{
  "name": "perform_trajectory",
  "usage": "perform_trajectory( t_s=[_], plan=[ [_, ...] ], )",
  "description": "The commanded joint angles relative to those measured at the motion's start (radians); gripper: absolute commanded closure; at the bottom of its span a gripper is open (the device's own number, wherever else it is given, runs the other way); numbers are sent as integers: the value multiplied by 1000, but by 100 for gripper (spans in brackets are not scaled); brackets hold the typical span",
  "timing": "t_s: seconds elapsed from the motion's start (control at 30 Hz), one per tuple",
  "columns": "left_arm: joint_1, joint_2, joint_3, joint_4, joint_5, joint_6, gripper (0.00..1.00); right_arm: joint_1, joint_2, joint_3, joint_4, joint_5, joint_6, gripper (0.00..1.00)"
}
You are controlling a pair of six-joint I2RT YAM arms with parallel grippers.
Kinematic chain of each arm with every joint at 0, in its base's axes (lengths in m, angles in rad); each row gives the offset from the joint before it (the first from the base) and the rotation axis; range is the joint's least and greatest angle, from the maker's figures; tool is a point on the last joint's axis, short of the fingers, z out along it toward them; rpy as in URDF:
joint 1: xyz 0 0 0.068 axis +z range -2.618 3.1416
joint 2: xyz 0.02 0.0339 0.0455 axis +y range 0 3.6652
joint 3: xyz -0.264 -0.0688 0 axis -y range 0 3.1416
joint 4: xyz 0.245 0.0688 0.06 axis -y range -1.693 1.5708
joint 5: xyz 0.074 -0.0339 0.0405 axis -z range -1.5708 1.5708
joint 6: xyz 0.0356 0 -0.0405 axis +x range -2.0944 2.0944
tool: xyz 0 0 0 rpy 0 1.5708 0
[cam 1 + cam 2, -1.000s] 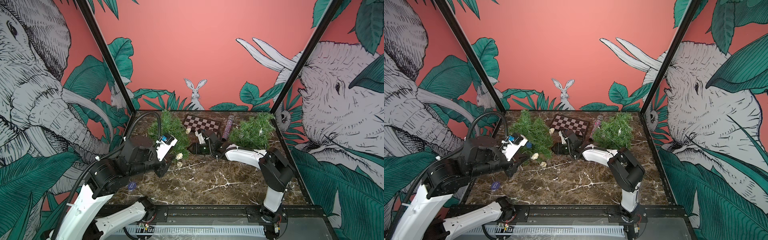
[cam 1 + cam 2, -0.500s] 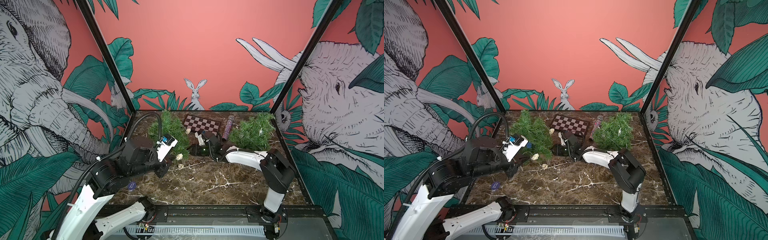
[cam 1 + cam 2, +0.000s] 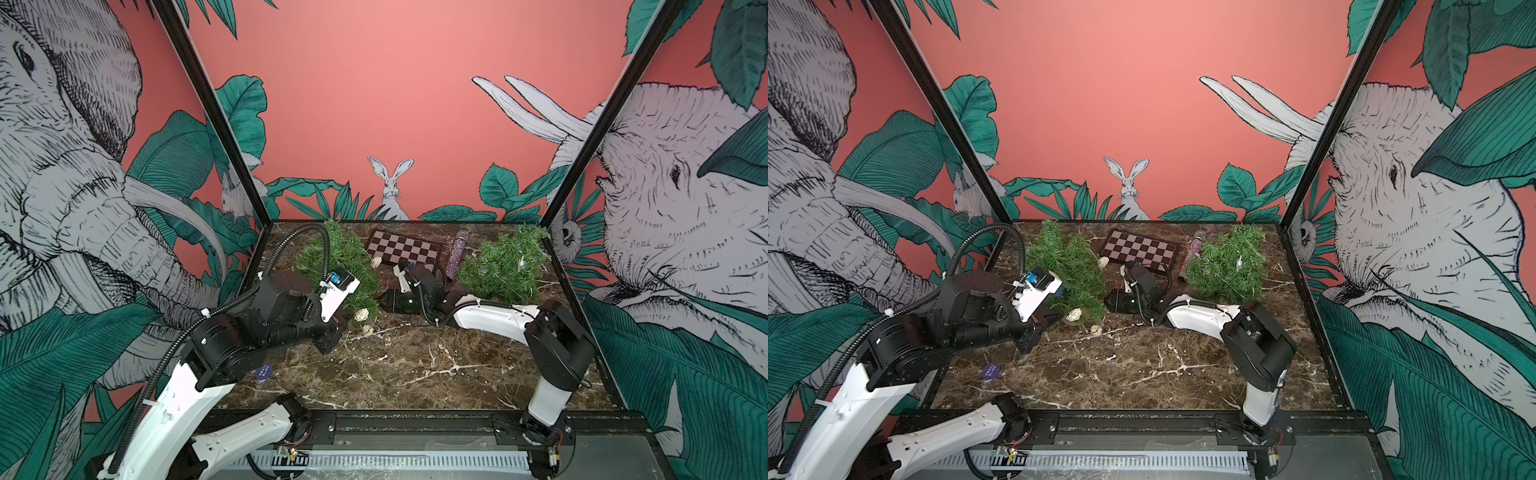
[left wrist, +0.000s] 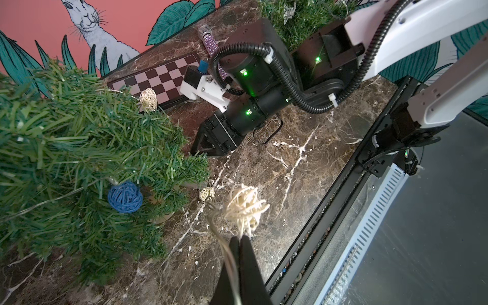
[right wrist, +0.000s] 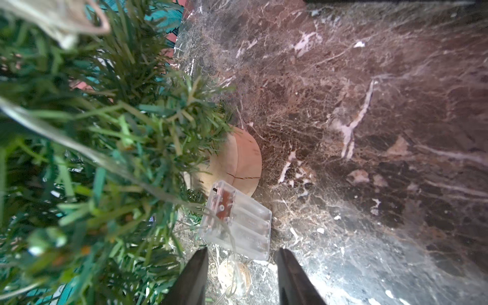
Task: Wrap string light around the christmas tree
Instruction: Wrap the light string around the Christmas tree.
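Your left end effector (image 4: 239, 239) is clamped on the string light (image 4: 247, 207), thin silver wire with a cream wicker ball, lower centre; your right end effector (image 5: 243, 250) stands apart.

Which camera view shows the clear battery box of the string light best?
The right wrist view: the battery box lies close and whole on the table, beside the tree's wooden base, just ahead of the open right end effector. In both top views and the left wrist view I cannot find it.
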Motion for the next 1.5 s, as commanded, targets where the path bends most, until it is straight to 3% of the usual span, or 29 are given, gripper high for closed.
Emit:
perform_trajectory(
  t_s=[0.0, 0.2, 0.53, 0.77, 0.97, 1.1, 1.23, 1.37, 1.47],
  plan=[
    [2, -1, 10, 4, 3, 15, 100, 10, 45, 51, 34, 21, 15, 57],
    [2, -5, 37, -11, 3, 16, 100, 10, 88, 94, 21, 65, 20, 61],
    [2, -11, 55, -25, -16, 28, 100, -9, 7, 21, -68, 110, -53, 99],
    [2, -49, 140, -6, 75, -20, 100, -39, -155, 30, -302, 87, -222, 100],
    [2, -35, 146, -94, 0, 14, 100, -50, -260, 143, -506, 90, -348, 100],
    [2, -23, 170, -158, -144, 33, 100, -47, -279, 228, -511, -25, -322, 100],
    [4, 39, 194, -264, -425, 24, 100, 2, -245, 266, -414, -108, -233, 100],
    [22, 43, 260, -298, -523, 14, 100, 60, -189, 326, -337, -156, -175, 100],
    [30, 18, 329, -310, -679, 18, 100, 88, -147, 367, -304, -191, -157, 100]
  ],
)
